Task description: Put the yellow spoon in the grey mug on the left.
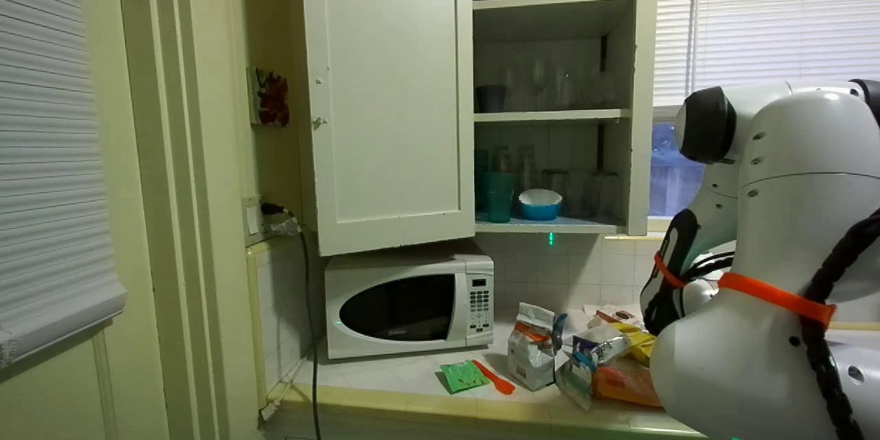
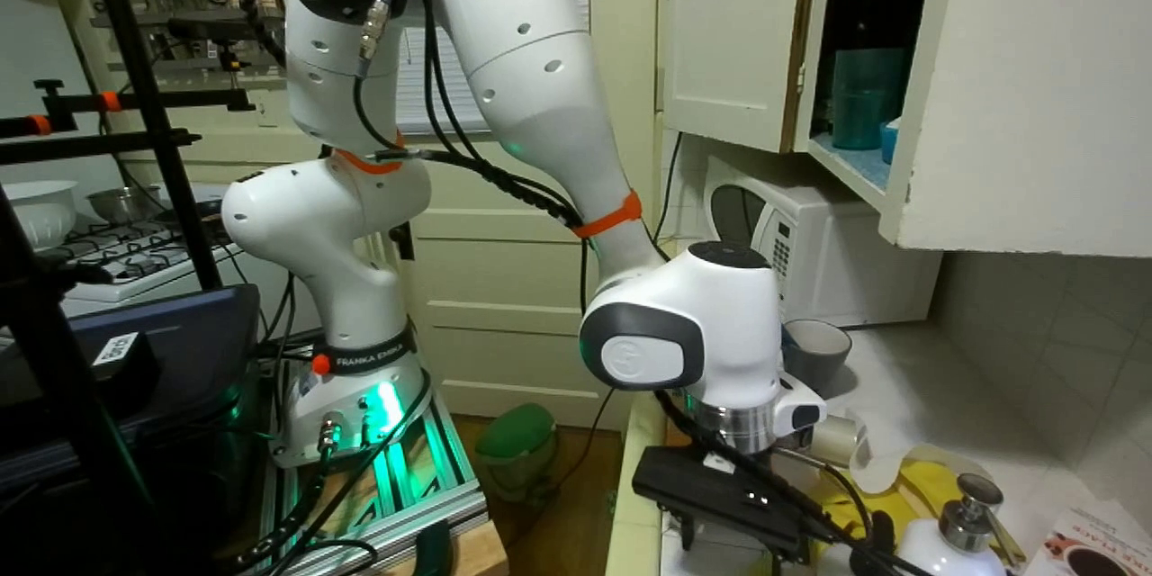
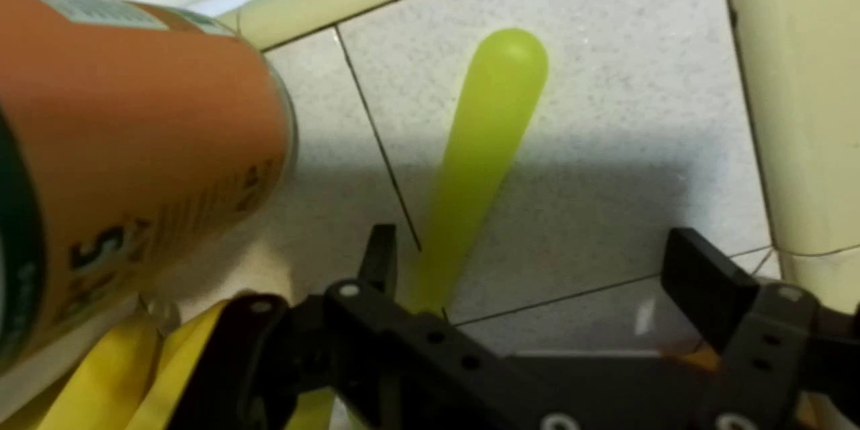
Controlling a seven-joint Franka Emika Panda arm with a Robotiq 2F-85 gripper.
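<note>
Picking up the spoon looks to be the step in hand. The black two-finger gripper is poised over the white speckled tile counter, its jaws spread wide and gripping nothing. The smooth yellow-green spoon, apparently plastic, lies on the tiles, its rounded handle end pointing away from the gripper and its shaft slanting down between the two fingers, nearer the finger on the left of the wrist view; its bowl cannot be made out. On that same side is an orange cylindrical can, apart from the handle. In an exterior view the dark grey mug stands upright near the white boxy microwave; whether it is the left one of several cannot be told. The next move probably calls for a slight sideways shift to centre the shaft, staying clear of the can, then a low descent and a squeeze on the handle; lifting and carrying to the mug would come after.
</note>
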